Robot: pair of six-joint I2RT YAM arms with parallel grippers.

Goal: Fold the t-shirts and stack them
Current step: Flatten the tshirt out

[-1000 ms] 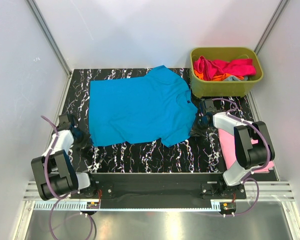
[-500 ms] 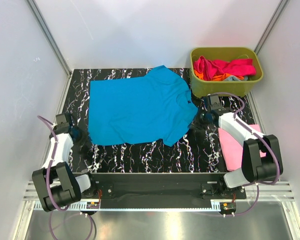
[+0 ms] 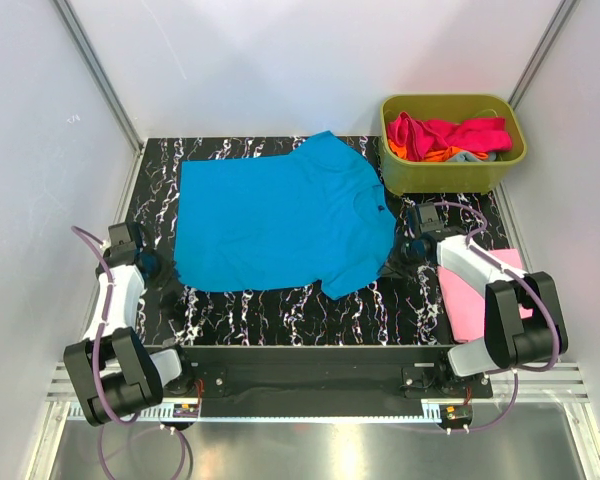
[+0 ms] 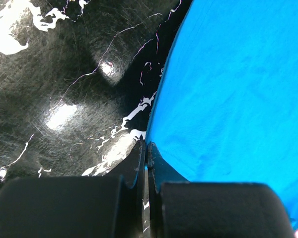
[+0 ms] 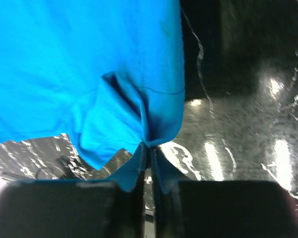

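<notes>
Pinching fully shut, the left jaws grip the hem corner farthest from the olive-green plastic tub [image 3: 450, 178] of the bright cyan-blue cloth t-shirt [image 3: 280, 215]. The right jaws are clamped on a bunched tuck of its edge nearest the tub. In the last second the left arm has risen a little and taken that corner with it. The shirt is spread on the black marbled worktop [image 3: 260, 310] left of the tub. Smoothing looks nearly done, folding not begun. A folded light pink t-shirt [image 3: 462, 305] lies in front of the tub.
</notes>
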